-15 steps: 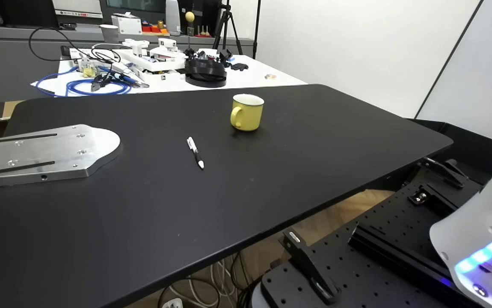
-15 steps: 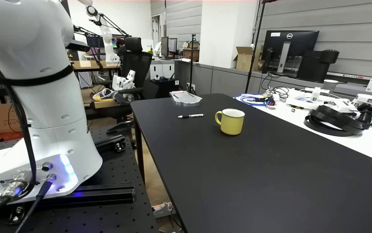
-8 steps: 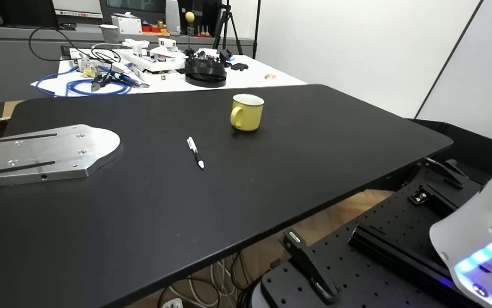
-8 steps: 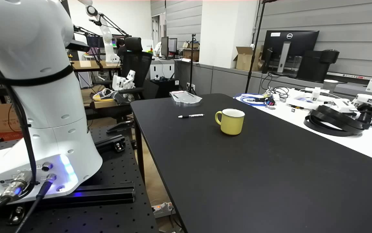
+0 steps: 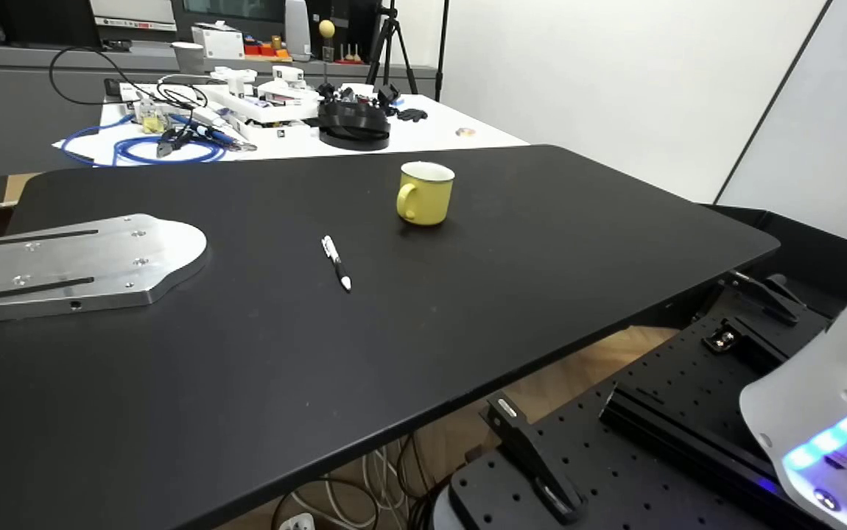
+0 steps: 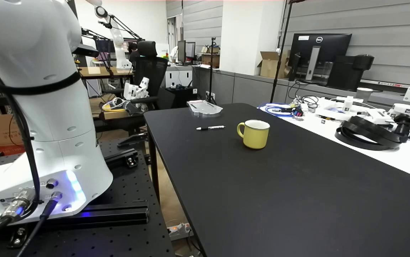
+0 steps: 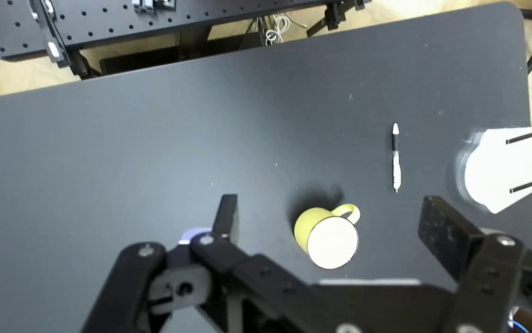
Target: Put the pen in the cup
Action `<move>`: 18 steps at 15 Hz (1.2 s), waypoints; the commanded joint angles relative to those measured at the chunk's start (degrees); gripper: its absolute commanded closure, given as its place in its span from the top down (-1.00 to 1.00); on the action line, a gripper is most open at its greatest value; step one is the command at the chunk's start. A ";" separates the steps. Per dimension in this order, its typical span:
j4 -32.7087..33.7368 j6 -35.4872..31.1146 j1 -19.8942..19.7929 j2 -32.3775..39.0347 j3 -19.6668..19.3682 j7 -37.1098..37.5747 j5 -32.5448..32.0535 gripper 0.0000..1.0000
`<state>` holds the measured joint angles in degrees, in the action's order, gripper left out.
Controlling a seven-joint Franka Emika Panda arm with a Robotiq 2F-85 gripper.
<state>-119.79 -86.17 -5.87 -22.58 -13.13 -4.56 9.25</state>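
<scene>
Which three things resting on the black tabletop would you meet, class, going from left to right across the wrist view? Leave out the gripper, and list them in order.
Yellow cup → white-and-black pen → slotted metal plate, which runs off the picture's right edge.

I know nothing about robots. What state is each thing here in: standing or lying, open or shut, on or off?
Cup: standing upright on the table, open at the top
Pen: lying flat, outside the cup
Fingers: spread wide apart, holding nothing
Metal plate: lying flat, reaching past the table's edge
Robot's light: on, glowing blue
DELL monitor: seen from behind, cannot tell if on
</scene>
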 commanded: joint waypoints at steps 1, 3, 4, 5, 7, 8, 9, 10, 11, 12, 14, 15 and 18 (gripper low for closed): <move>-4.29 -8.96 0.80 0.02 4.56 2.87 3.63 1.00; -7.40 -15.57 2.09 0.29 7.94 4.98 5.69 1.00; -9.02 -19.80 3.03 0.92 10.29 7.20 6.43 1.00; -10.20 -23.31 3.98 1.67 12.18 9.09 7.22 1.00; -12.36 -31.81 6.51 3.85 16.71 13.88 8.30 1.00; -12.59 -36.18 7.89 5.52 19.08 16.67 8.42 1.00; -12.73 -40.11 9.24 7.28 21.13 19.19 8.48 1.00; -12.37 -43.24 10.49 9.22 23.05 21.82 8.02 1.00; -11.75 -45.64 11.54 11.18 24.80 24.72 7.05 1.00; -10.89 -47.10 12.43 13.29 26.35 27.50 5.74 1.00; -12.85 -47.10 13.29 11.65 25.38 24.99 6.32 1.00; -12.61 -48.30 14.02 13.13 26.42 26.93 5.62 1.00; -11.74 -48.98 14.36 15.02 26.82 28.13 5.07 1.00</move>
<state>-131.58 -135.25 7.47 -7.57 14.70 23.44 14.52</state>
